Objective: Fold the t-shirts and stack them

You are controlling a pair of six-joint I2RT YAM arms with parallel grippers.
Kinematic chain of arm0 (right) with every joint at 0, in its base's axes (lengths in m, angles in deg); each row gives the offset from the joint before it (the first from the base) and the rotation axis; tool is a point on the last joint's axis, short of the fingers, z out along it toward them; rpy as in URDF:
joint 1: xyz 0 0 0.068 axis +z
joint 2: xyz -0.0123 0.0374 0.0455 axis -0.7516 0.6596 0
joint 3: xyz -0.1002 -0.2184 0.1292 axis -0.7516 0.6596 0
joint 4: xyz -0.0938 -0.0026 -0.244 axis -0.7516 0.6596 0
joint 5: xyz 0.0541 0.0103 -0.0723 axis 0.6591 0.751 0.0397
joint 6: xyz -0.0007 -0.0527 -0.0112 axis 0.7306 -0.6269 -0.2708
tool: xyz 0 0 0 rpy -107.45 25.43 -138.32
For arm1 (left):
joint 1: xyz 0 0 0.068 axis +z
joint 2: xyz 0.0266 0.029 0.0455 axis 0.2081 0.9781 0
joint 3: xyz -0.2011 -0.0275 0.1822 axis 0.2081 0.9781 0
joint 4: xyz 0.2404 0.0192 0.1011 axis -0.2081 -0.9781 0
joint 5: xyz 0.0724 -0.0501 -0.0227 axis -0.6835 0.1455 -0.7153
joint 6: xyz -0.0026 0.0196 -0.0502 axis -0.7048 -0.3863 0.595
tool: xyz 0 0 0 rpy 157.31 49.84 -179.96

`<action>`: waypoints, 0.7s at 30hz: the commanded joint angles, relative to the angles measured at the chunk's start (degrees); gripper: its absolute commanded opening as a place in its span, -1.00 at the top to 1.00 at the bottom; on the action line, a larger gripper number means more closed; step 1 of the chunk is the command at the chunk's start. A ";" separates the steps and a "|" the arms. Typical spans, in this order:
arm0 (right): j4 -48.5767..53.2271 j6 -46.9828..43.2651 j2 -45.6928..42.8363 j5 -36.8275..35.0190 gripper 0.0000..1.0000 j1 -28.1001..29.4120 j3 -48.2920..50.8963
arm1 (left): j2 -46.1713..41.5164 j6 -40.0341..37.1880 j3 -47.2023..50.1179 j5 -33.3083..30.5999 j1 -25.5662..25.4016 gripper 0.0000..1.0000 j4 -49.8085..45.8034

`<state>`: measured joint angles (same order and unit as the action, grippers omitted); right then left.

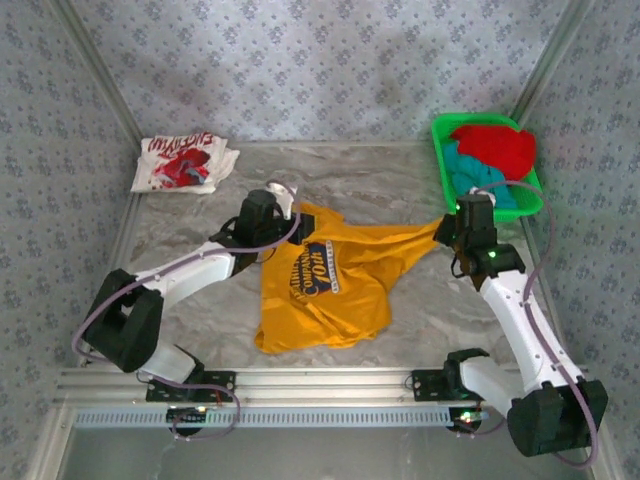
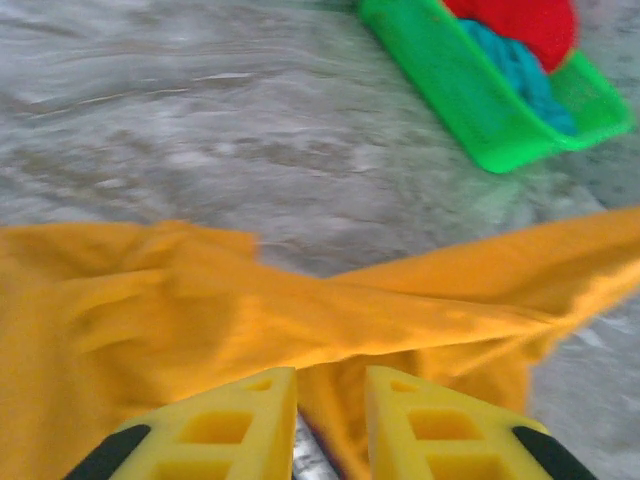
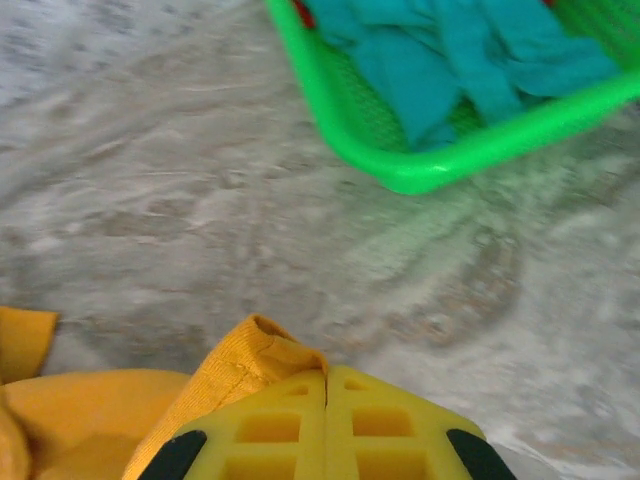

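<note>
Four t-shirts are out: the yellow-orange t-shirt [image 1: 330, 280] lies rumpled at the middle of the worktop [image 1: 400, 185], print up; a white t-shirt [image 1: 185, 163] sits folded at the far left corner; a red t-shirt [image 1: 495, 145] and a teal t-shirt [image 1: 470, 178] are heaped in the green basket [image 1: 440, 140] at the far right corner. The yellow one is light, limp knit; it will likely sag and drag, so it is best taken at hems or sleeve corners. The right gripper [image 3: 326, 375] is pinched tight on a folded edge of it, pulling cloth towards the basket. The left gripper [image 2: 330, 378] hovers over its far left part, jaws narrowly apart, apparently holding nothing. The worktop is smooth veined marble; the basket is rigid plastic mesh.
</note>
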<state>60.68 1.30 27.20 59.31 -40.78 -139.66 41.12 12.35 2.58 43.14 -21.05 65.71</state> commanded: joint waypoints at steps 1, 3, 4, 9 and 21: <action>3.70 2.03 -6.05 -7.83 1.00 -1.85 1.24 | -1.24 0.08 -0.30 -4.10 3.30 0.33 0.22; 2.31 0.77 -8.97 -9.19 1.00 -3.65 2.49 | -0.47 -0.84 -1.92 -4.06 4.28 0.28 -0.06; 2.02 -0.23 -9.37 -9.19 1.00 -4.78 2.84 | 0.64 -1.42 -3.18 -4.52 4.49 0.10 -0.60; 1.08 -0.32 -7.15 -2.91 1.00 -9.07 4.09 | 11.17 -3.68 -12.53 -1.42 4.82 -0.21 -5.79; -9.46 1.38 -2.06 6.41 1.00 -7.56 10.46 | 49.79 -16.70 -62.12 7.18 1.87 -0.55 -36.95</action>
<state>54.47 1.98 24.44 63.38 -48.91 -128.67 86.71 0.57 -51.27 47.32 -17.57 39.81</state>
